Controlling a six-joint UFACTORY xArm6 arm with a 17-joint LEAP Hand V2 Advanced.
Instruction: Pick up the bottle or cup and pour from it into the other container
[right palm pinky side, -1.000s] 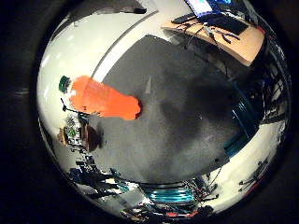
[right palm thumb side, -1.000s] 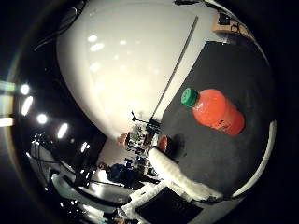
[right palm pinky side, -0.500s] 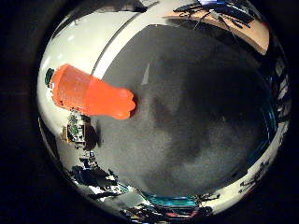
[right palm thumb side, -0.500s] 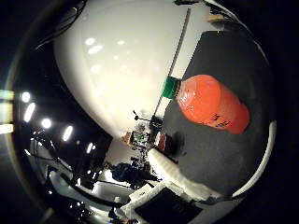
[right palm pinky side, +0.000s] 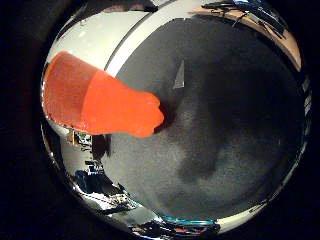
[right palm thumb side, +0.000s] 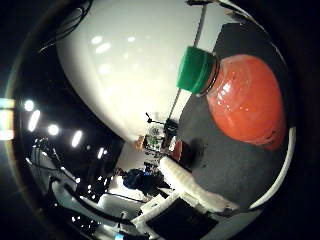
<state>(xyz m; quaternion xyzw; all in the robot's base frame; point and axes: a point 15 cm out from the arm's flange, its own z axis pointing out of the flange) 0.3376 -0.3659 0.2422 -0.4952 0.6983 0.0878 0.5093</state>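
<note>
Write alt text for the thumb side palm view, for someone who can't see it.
An orange plastic bottle with a green screw cap stands on a dark grey mat, filling much of the view, so close to the palm. A white part of the robot's hand reaches in from the edge.

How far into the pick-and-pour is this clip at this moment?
Early, at the approach stage. Nothing looks done yet: the orange bottle stands on the dark mat with its green cap on. It fills much of both palm views, so the palm is close to it, but no finger is seen around it. Grasping, lifting and pouring all remain, and no second container is visible.
</note>
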